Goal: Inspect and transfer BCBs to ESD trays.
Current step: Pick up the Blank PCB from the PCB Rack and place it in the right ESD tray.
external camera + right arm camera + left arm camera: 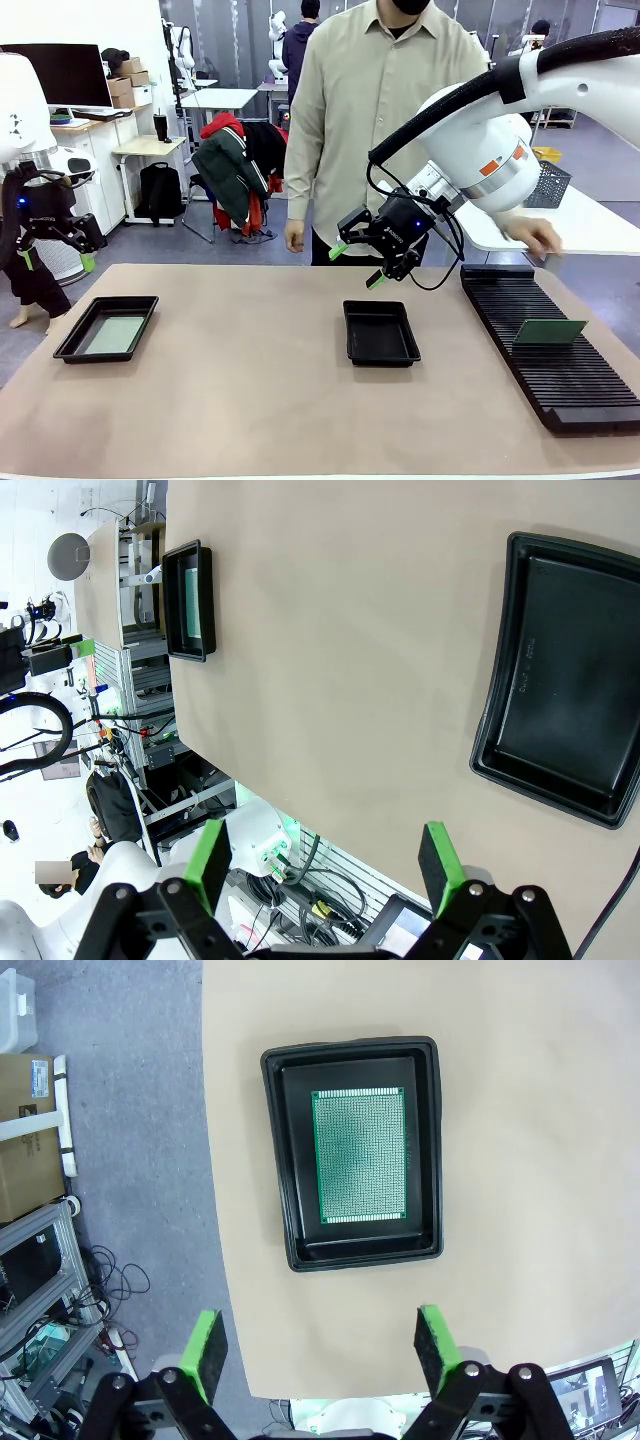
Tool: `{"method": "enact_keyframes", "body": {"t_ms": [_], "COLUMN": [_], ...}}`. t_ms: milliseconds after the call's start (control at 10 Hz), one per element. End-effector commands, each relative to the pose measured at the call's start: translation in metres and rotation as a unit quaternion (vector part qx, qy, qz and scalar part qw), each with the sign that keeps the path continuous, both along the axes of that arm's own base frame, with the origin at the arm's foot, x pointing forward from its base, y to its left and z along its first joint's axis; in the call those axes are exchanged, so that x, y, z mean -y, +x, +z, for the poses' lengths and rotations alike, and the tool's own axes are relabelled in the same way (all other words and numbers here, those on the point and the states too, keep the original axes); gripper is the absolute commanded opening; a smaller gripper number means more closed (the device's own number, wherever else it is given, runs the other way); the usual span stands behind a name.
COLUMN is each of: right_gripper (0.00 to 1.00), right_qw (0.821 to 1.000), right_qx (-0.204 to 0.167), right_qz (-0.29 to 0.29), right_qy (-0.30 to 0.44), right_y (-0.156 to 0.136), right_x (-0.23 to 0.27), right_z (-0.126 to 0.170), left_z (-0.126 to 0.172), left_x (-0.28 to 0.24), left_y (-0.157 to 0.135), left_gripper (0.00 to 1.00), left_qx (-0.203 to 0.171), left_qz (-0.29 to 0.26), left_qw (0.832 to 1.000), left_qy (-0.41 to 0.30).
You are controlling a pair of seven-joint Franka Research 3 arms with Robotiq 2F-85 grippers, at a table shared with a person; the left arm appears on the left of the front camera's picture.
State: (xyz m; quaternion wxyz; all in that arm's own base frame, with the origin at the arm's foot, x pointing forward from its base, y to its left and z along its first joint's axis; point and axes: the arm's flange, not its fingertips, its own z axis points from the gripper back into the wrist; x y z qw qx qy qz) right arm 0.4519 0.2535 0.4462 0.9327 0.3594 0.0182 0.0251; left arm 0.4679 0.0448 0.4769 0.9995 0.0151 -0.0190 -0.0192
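Two black ESD trays lie on the tan table. The left tray (73, 332) holds a pale green BCB (113, 334). The left wrist view looks straight down on this tray (272, 1160) and its green gridded BCB (359, 1155). The middle tray (380, 335) has a bare floor, also seen in the right wrist view (575, 690). Another green BCB (549, 331) stands in the black slotted rack (560, 385). My left gripper (58, 262) (320, 1350) hangs open off the table's left edge. My right gripper (357, 265) (325, 865) hovers open above and behind the middle tray.
A person stands at the far side, one hand (535, 235) near the rack's far end, the other (293, 236) hanging at the side. The right wrist view also catches the left tray (188, 600) far off. Bare table lies between the trays and along the front.
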Motion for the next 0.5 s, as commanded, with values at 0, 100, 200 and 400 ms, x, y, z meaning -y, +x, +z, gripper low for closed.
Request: {"method": "enact_keyframes", "body": {"t_ms": [0,100,200,400], "right_gripper": [1.00,1.00,1.00,1.00], "right_qw": [1.000,1.000,1.000,1.000], "right_qx": [-0.001,-0.001,-0.001,-0.001], "right_qz": [-0.004,-0.004,-0.004,-0.004], "right_qy": [-0.004,-0.004,-0.004,-0.004], "right_y": [0.0014,0.0014,0.0014,0.0014], "right_x": [-0.0014,-0.0014,-0.0014,-0.0014], "right_z": [-0.0007,-0.0007,-0.0007,-0.0007], "left_z": [-0.0036,-0.0036,-0.0036,-0.0036], "left_x": [-0.0003,-0.0003,-0.0003,-0.0003], "left_y": [-0.0009,-0.0009,-0.0009,-0.0009], "left_gripper": [1.00,1.00,1.00,1.00], "left_qx": [0.002,0.002,0.002,0.002], "left_qz": [-0.002,-0.002,-0.002,-0.002], "left_qw": [1.000,1.000,1.000,1.000], "left_qy": [0.000,0.000,0.000,0.000]}}
